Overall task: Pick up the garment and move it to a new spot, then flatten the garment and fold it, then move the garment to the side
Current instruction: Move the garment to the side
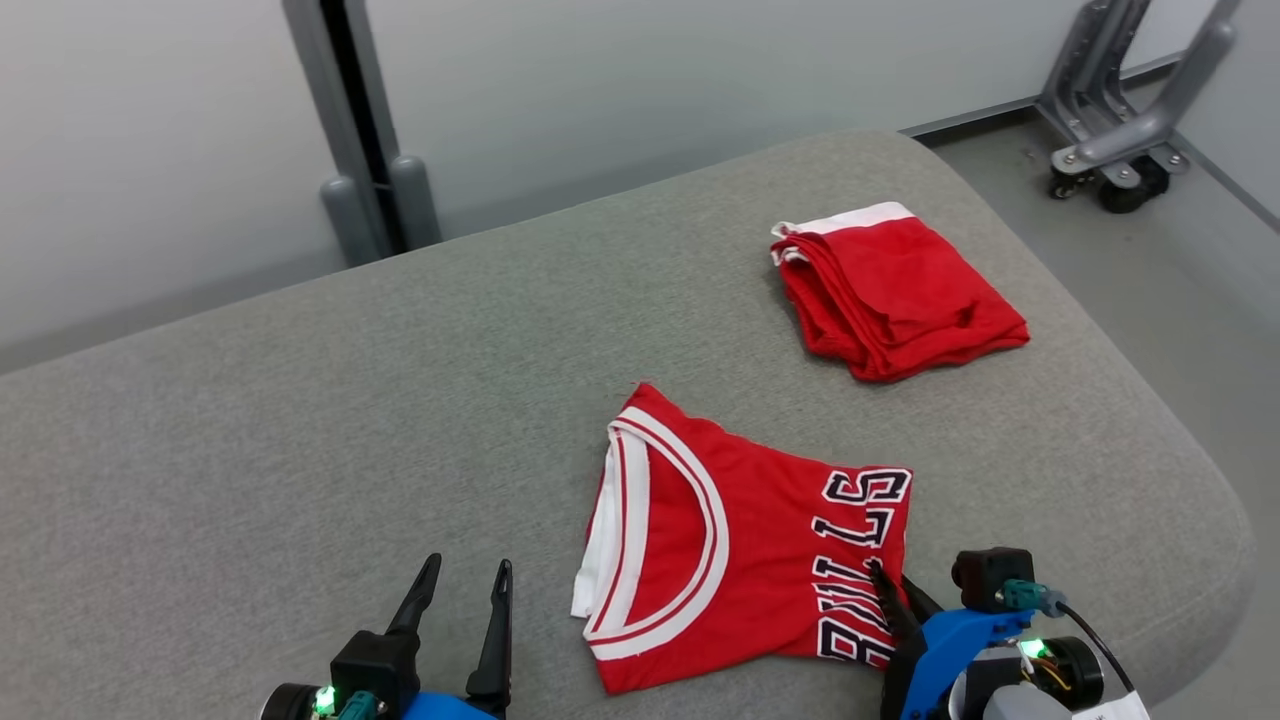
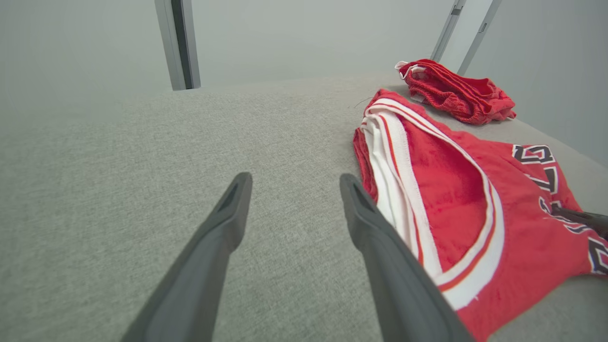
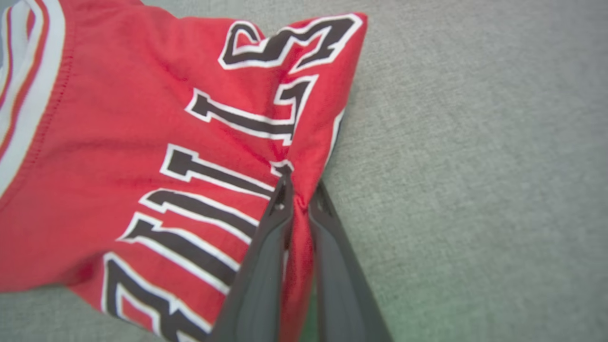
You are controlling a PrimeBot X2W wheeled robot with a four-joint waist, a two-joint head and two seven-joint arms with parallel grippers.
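The garment is a folded red jersey with white trim and black BULLS lettering, lying on the grey cushion near its front. My right gripper is shut on the jersey's right edge beside the lettering; in the right wrist view the two fingers pinch a ridge of red cloth at the gripper's tips. My left gripper stands open just left of the jersey, nothing between its fingers. The left wrist view has the open left gripper over bare cushion with the jersey's collar to its right.
A second red garment with a white band lies folded at the cushion's far right, also seen as a red pile. The cushion's rounded edge drops to the floor on the right. A wheeled metal stand is beyond; a grey post stands behind.
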